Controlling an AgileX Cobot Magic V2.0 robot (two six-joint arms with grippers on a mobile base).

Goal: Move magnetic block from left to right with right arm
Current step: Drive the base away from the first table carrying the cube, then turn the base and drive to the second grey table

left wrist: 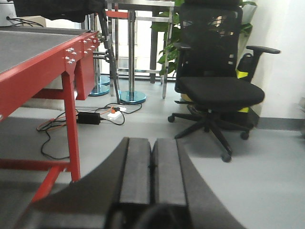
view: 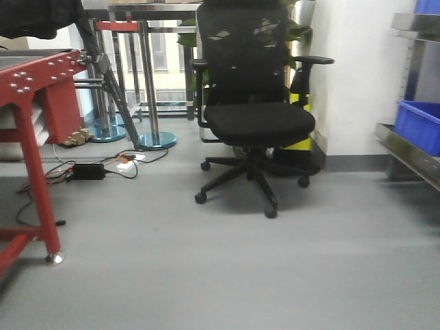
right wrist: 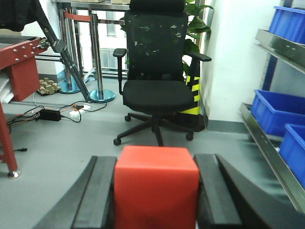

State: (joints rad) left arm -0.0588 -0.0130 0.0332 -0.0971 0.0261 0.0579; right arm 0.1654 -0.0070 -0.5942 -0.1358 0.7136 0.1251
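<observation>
A red-framed table stands at the left. The left gripper has its pads pressed together, holding nothing. A black office chair stands ahead. The right gripper is clamped on the magnetic block, which sits between both fingers. Blue bins rest on shelving at the right.

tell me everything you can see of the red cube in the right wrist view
The small matte bright-red cube has sharp edges and plain unmarked faces, and looks like smooth plastic. It sits upright and square between the two dark fingers of the right end effector, which press against its left and right sides. Its top and front faces show; its bottom runs out of frame. No other view shows it.
</observation>
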